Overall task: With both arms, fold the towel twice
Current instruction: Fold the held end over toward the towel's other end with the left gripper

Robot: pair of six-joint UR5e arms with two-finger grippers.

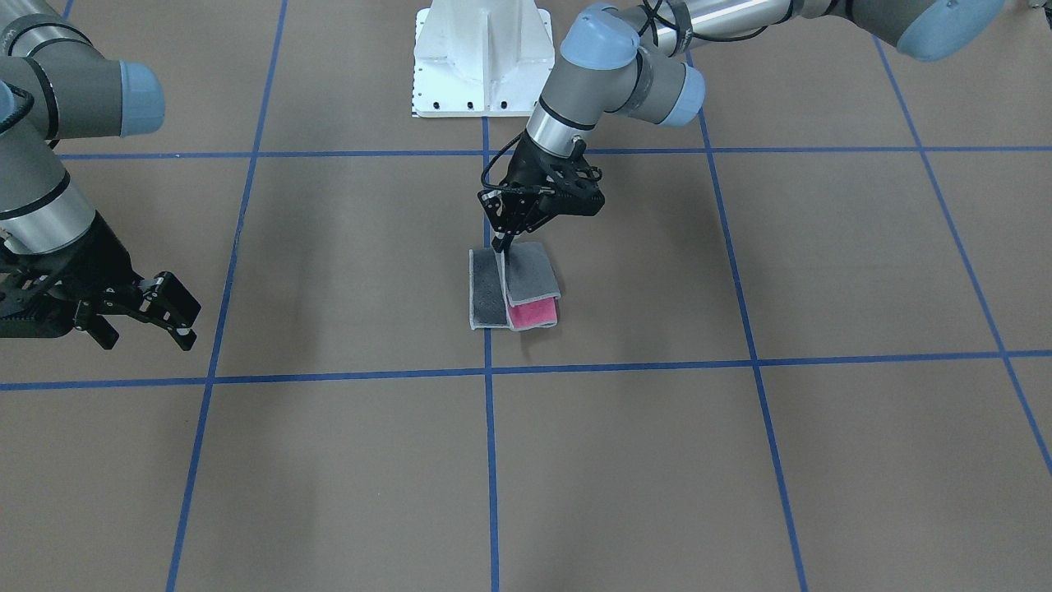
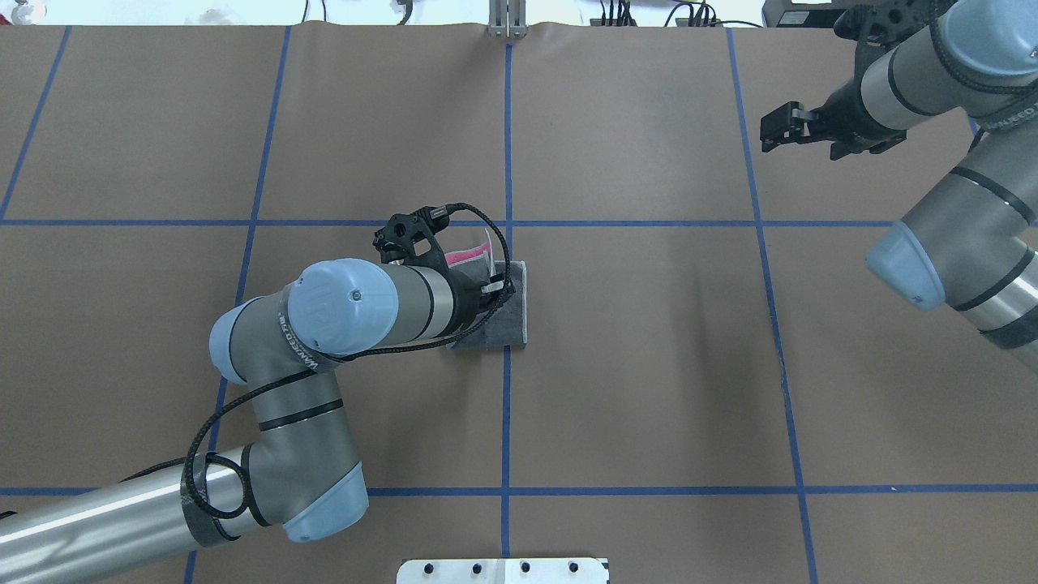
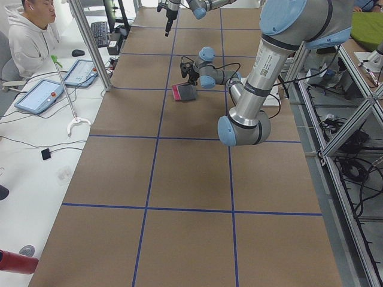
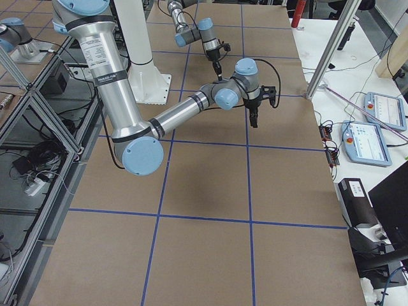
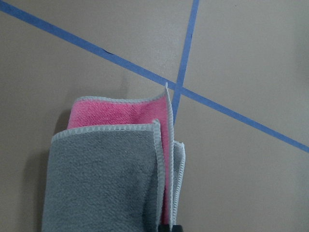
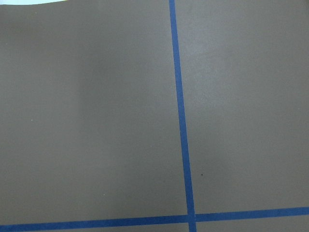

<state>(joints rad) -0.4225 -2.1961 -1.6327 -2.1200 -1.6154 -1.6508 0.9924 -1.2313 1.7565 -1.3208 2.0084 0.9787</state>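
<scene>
The towel (image 1: 514, 288) lies folded on the brown table near the middle, where two blue tape lines cross. A grey layer is on top and a pink layer (image 1: 532, 313) shows on the operators' side. My left gripper (image 1: 502, 247) stands over the towel's edge nearest the robot, shut on that edge. In the left wrist view, the towel (image 5: 106, 179) fills the lower left and one hemmed edge stands upright. In the overhead view, my left arm covers much of the towel (image 2: 507, 320). My right gripper (image 1: 149, 339) is open and empty, far off to the side (image 2: 770, 130).
The white pedestal base (image 1: 481, 57) is bolted at the robot's side of the table. Blue tape lines (image 6: 179, 116) divide the brown surface into squares. An operator (image 3: 27, 30) sits beside the table with tablets (image 3: 39, 95).
</scene>
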